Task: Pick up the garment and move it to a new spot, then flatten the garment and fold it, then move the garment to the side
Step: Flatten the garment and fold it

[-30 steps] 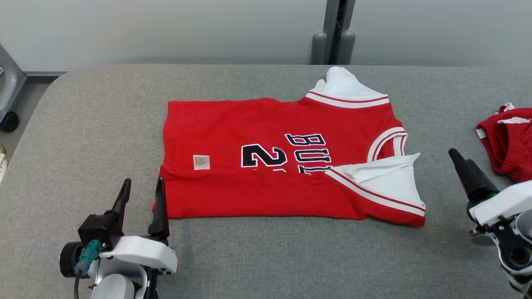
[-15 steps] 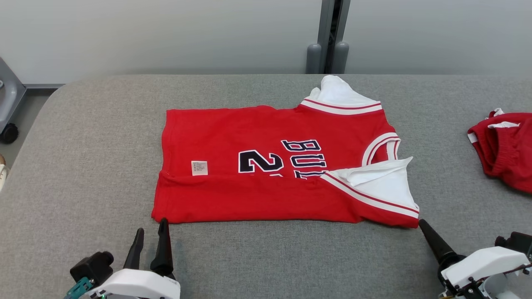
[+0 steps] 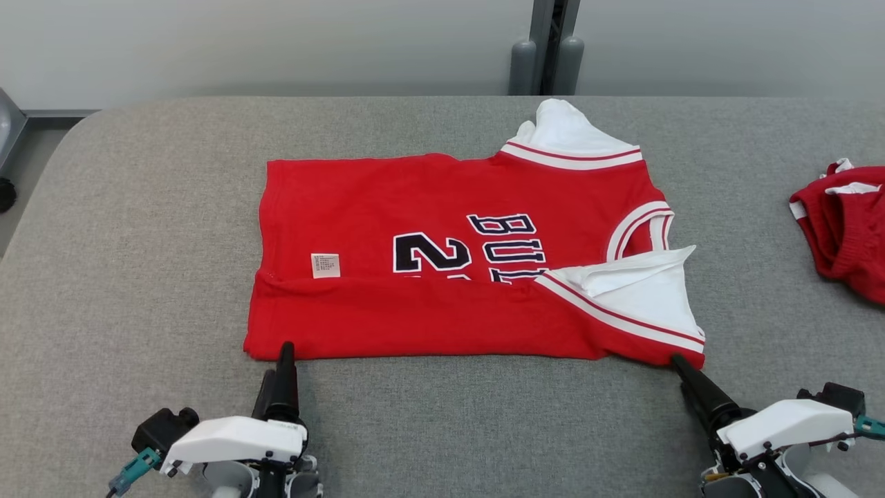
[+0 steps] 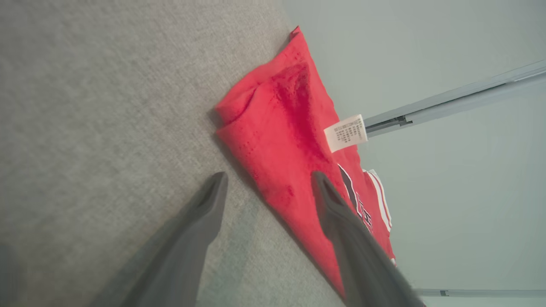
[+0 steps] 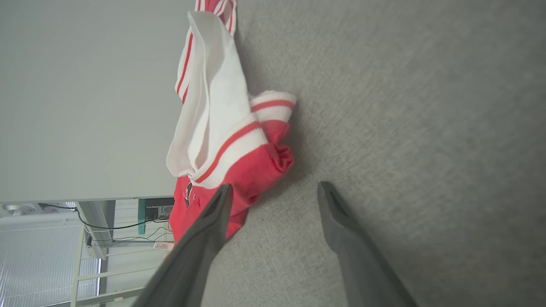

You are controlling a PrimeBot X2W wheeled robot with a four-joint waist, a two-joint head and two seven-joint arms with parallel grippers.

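Closer now, my left gripper [image 3: 280, 356] and right gripper [image 3: 681, 366] sit at the near edge of the jersey [image 3: 442, 207] — both spread open — grey fabric table [image 3: 138, 207], pale wall [image 3: 276, 41].

From the head we look forward and down over the whole counter [image 3: 138, 207] and garment [image 3: 429, 207]. Our wrist cameras sit low, close and rolled sideways. The left pincer [image 4: 268, 175] faces the garment's near left corner and the right pincer [image 5: 275, 186] its near right corner, both shared with the head view.
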